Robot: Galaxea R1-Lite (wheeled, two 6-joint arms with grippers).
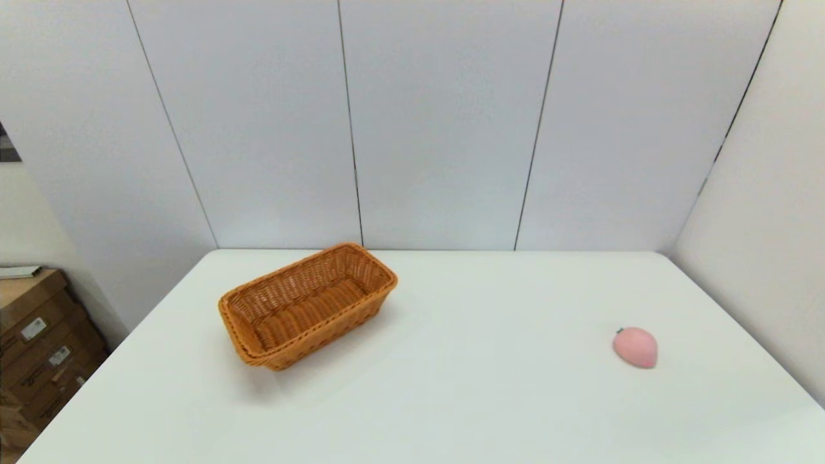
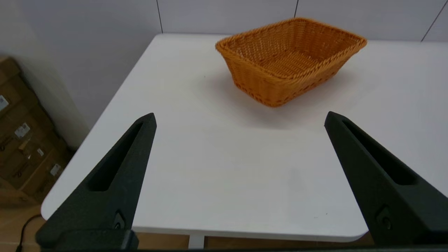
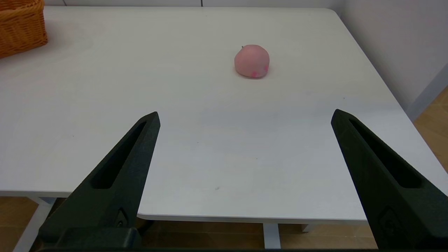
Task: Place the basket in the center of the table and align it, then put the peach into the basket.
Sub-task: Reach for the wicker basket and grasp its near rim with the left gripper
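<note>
Two objects: basket (image 1: 308,305) and peach (image 1: 635,347), both resting on the table (image 1: 464,386), well apart from each other.
Basket: orange-brown woven wicker, rectangular with flared sides and a braided rim; it sits on the robot's left half of the tabletop, towards the far edge, turned at an angle so that its long sides run obliquely to the table edges. Its interior shows only the woven floor.
Peach: small, pink, rounded, lying on its side on the robot's right half of the table, nearer the right edge than the middle; a tiny green stem mark shows at its upper left in the head view, and brighter pink spots show on its near face in the right wrist view.
Table: white, smooth, rectangular, with rounded corners; pale wall panels stand behind it and to the right.
Left gripper (image 2: 239,119): held off the near edge of the table, pointing towards the basket, which lies ahead and well apart from it; the two black fingers (image 2: 115,182) are spread wide and hold nothing.
Right gripper (image 3: 245,117): likewise held off the near table edge, facing the peach, which lies ahead between the lines of the two fingers (image 3: 378,175) yet well clear of them; fingers spread wide, nothing between them.
Arms: neither appears in the head view.
Surroundings: stacked cardboard boxes (image 1: 38,341) stand on the floor beside the table's left edge.
</note>
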